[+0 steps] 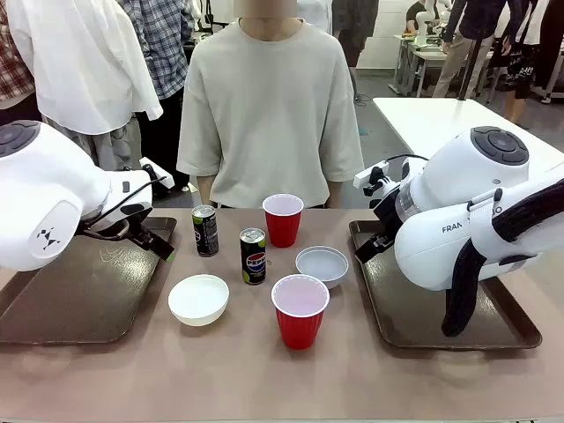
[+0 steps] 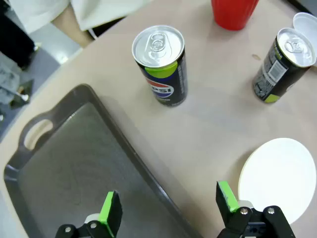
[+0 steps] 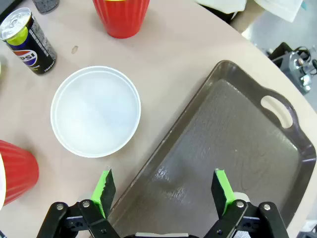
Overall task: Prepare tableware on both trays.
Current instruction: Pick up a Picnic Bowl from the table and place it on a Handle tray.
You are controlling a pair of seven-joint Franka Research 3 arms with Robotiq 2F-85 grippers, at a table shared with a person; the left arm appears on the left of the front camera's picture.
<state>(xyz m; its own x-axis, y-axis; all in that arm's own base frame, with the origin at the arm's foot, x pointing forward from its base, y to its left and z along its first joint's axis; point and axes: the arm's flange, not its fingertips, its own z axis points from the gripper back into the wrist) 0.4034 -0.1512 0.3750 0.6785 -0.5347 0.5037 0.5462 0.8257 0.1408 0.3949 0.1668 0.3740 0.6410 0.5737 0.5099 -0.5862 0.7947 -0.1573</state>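
Cans (image 1: 253, 256), cups (image 1: 300, 310), bowls (image 1: 198, 300) clustered between trays (image 1: 70, 300), person (image 1: 269, 115) apparently close behind

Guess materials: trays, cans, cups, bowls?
Trays: likely moulded plastic, dark brown, textured matte floor with a slight sheen.
Cans: metal, probably aluminium; bare silvery lid with pull tab, glossy printed wall.
Cups: thin plastic by the look; glossy red, ribbed wall, pale inside.
Bowls: smooth, pale, matte; plastic or ceramic, can't tell.

Left gripper (image 2: 168, 196), jaws wide, hangs over the tray (image 2: 74, 163) rim; on the table (image 2: 213, 129) beside it: can (image 2: 161, 67), second can (image 2: 285, 64), bowl (image 2: 277, 178), cup (image 2: 234, 12).
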